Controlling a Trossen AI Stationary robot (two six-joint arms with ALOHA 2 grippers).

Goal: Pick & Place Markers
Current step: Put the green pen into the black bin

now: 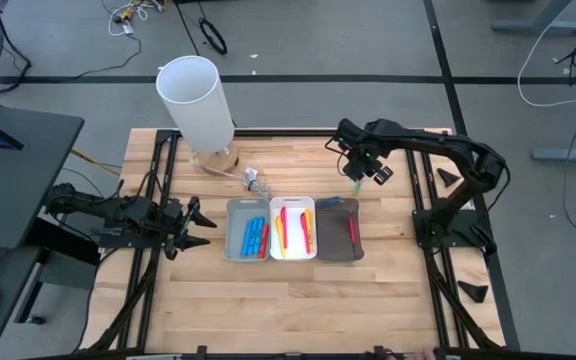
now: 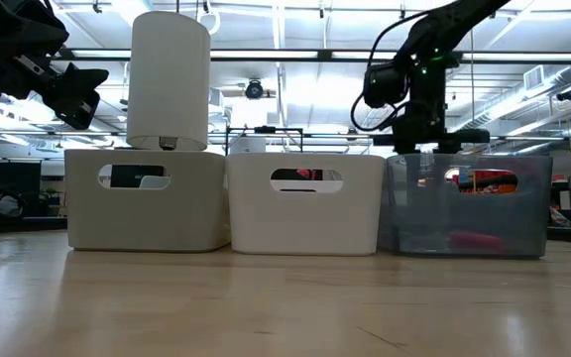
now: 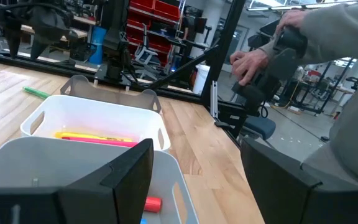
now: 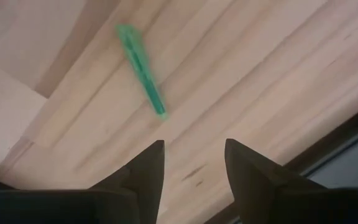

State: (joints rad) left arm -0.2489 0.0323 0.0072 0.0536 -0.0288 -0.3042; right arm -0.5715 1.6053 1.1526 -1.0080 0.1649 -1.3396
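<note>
Green marker (image 4: 141, 68) loose on the wood tabletop (image 1: 298, 290)

You've got your right gripper (image 4: 192, 163) hanging just above it, behind the dark tray (image 1: 339, 232), fingers partly apart and holding nothing; the marker sits just ahead of the tips, untouched. Left gripper (image 1: 190, 225) waits partly open beside the grey tray (image 1: 236, 230).
</note>
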